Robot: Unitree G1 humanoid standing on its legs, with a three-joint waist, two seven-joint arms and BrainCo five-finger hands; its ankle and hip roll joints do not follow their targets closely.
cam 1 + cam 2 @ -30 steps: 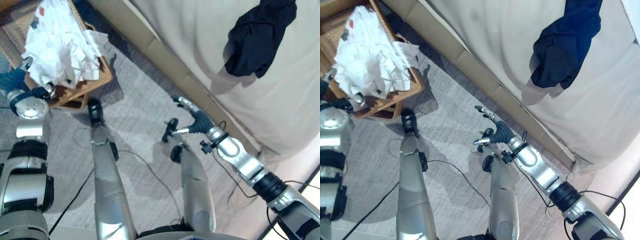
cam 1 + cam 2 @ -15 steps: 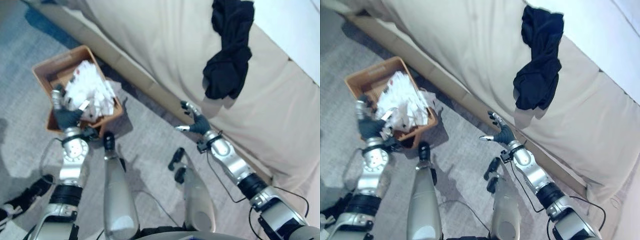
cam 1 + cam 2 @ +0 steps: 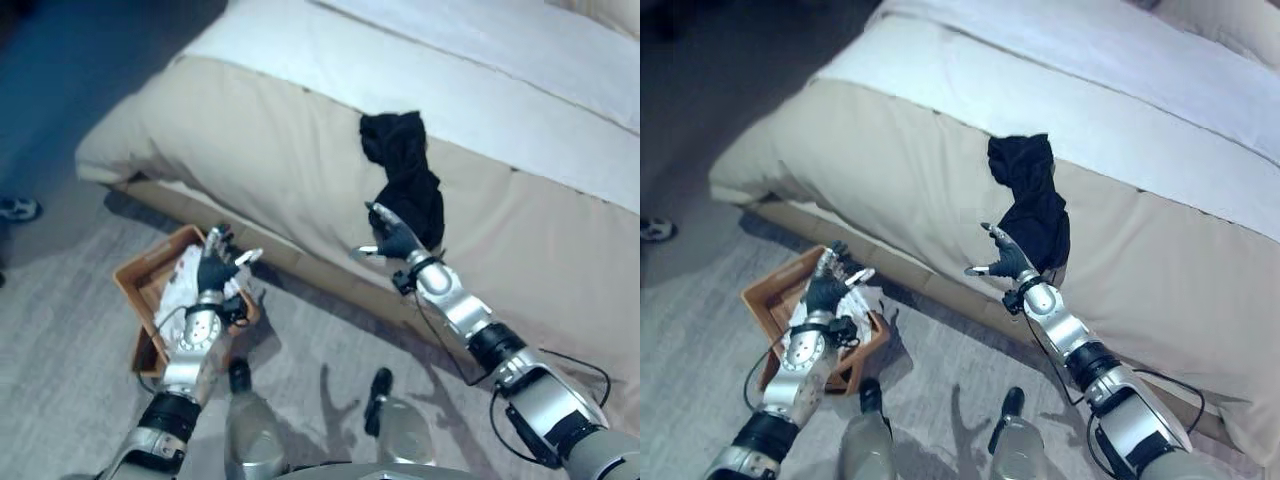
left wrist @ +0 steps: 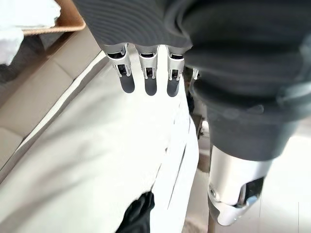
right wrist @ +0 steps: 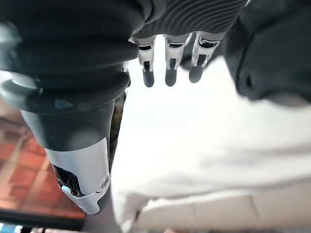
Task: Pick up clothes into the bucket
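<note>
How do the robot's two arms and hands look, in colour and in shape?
Both arms are silver-grey tubes with black bands at the joints. Each wrist and hand back wears a dark ribbed cover. The left hand and right hand have slim silver fingers ending in dark tips, with the thumb set apart. A thin black cable loops beside each wrist.

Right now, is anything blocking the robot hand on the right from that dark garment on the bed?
Nothing visible. The right robot hand, fingers open, hovers just beside the dark garment draped over the bed's edge.
</note>
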